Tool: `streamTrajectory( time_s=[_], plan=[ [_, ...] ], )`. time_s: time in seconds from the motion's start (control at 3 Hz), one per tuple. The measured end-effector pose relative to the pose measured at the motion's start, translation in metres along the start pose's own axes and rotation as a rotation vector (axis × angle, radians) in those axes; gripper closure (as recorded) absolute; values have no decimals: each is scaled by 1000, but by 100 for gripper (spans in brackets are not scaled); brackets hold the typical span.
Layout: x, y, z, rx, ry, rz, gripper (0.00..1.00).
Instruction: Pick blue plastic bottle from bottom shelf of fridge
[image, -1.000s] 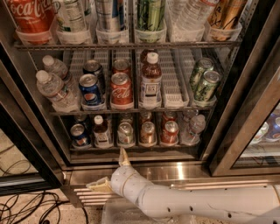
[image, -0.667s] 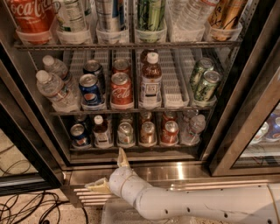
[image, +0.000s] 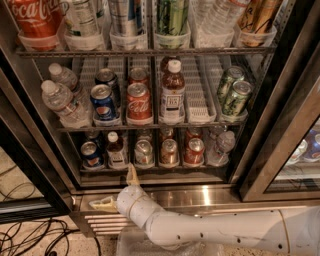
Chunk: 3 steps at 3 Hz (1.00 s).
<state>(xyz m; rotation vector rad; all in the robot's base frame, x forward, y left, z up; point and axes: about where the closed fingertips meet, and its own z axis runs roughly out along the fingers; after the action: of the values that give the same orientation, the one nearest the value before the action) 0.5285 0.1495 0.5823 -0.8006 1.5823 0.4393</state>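
The blue plastic bottle (image: 115, 149) stands upright on the bottom shelf (image: 150, 176) of the fridge (image: 252, 125), second lane from the left, with a white cap and pale label. It sits between a blue can (image: 91, 154) and a silver can (image: 144, 152). My gripper (image: 118, 190) is in front of the fridge's steel base, below the shelf lip and just below-right of the bottle. It is open and empty: one finger (image: 131, 175) points up at the lip, the other (image: 102, 204) points left. The white arm comes in from the lower right.
More cans (image: 169, 151) and a crinkled water bottle (image: 220, 147) fill the bottom shelf. The rack above holds a larger brown bottle (image: 172, 92), cola cans (image: 139, 103), water bottles (image: 62, 102) and green cans (image: 235, 95). The open glass door (image: 295, 135) stands left. Cables (image: 30, 235) lie on the floor left.
My gripper has shifted slightly left along the fridge base, nearer the bottle's lane. Nothing in the fridge has moved.
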Motion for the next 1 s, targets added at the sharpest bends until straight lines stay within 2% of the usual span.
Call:
streamTrajectory(
  time_s=[0.33,1.0],
  plan=[
    [-6,4,9,37,-50,-17,0],
    [-22,-1,11,171,-128,-62,0]
  ],
)
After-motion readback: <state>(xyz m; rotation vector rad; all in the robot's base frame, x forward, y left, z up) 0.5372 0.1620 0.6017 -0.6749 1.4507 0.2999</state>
